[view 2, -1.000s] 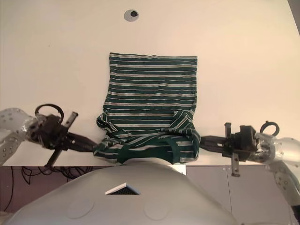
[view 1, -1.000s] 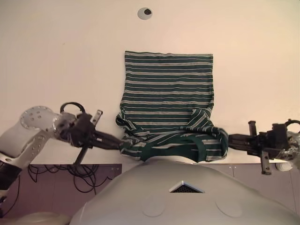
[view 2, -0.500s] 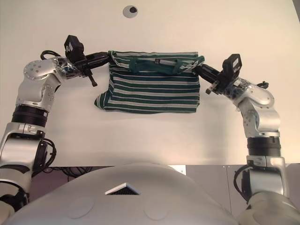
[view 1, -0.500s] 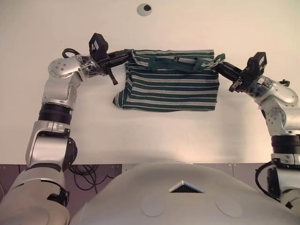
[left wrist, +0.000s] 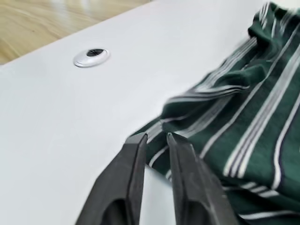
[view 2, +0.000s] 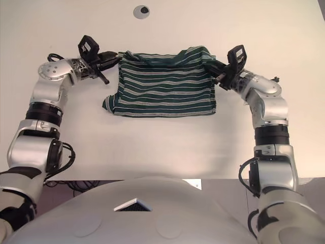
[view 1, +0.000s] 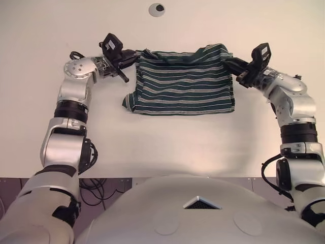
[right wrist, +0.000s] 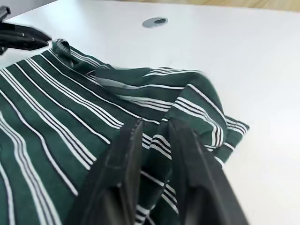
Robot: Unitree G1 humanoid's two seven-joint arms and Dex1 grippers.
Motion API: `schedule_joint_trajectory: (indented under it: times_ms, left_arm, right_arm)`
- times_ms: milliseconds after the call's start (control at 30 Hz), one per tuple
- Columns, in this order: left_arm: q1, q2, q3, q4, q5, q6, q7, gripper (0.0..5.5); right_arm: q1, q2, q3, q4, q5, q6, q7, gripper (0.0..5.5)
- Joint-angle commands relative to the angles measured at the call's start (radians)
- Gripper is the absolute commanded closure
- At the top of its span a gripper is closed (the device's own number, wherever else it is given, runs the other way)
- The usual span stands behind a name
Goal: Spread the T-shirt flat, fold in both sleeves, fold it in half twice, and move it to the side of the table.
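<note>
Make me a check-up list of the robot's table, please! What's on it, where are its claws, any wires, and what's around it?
Surface: white table with a round hole cover near its far edge.
Job's things: green striped T-shirt, folded over and lying on the table; its far right corner is bunched up, and a flap pokes out at its near left corner.
Clutter: nothing seen.
Grippers: left gripper is at the shirt's far left corner, its fingers a little apart with cloth between them; right gripper is at the bunched far right corner.
Cables: dark cables hang below the table's near edge, on the left.
Surroundings: wooden floor beyond the table.
</note>
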Motion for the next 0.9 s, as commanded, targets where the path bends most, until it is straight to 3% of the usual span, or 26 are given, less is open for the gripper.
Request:
schedule_joint_trajectory:
  times_ms: [33,167,267,333,433,567,667,767,900]
  left_arm:
    - [-0.071,-0.020,0.086,0.071,-0.044,0.081,0.026,4.05]
    - [-0.114,-0.026,0.141,0.139,-0.053,0.125,0.057,3.47]
    - [0.034,-0.038,0.152,-0.192,-0.179,0.003,-0.176,3.47]
    - [0.177,-0.020,0.087,-0.454,-0.247,-0.012,-0.330,3.47]
    - [0.329,0.048,-0.075,-0.592,-0.133,-0.115,-0.445,3.47]
    - [0.337,0.137,-0.237,-0.466,0.256,-0.361,-0.336,3.47]
    - [0.273,0.183,-0.307,-0.333,0.493,-0.495,-0.177,3.47]
    - [0.211,0.211,-0.340,-0.256,0.623,-0.568,-0.046,3.47]
    - [0.095,0.255,-0.405,-0.131,0.816,-0.673,0.167,3.47]
  right_arm:
    - [-0.118,0.044,-0.073,0.118,0.009,0.063,-0.071,3.90]
    - [-0.175,0.073,-0.113,0.192,0.003,0.065,-0.101,3.20]
    - [-0.088,0.039,-0.047,0.090,-0.132,-0.203,-0.063,3.20]
    - [-0.037,0.012,-0.013,0.030,-0.200,-0.362,-0.024,3.20]
    - [-0.017,-0.043,0.074,0.057,-0.392,-0.544,-0.074,3.20]
    - [-0.049,-0.110,0.174,0.171,-0.660,-0.626,-0.227,3.20]
    - [-0.036,-0.155,0.211,0.180,-0.749,-0.655,-0.244,3.20]
    - [0.030,-0.201,0.227,0.080,-0.737,-0.691,-0.158,3.20]
    - [0.250,-0.333,0.266,-0.253,-0.643,-0.680,0.054,3.20]
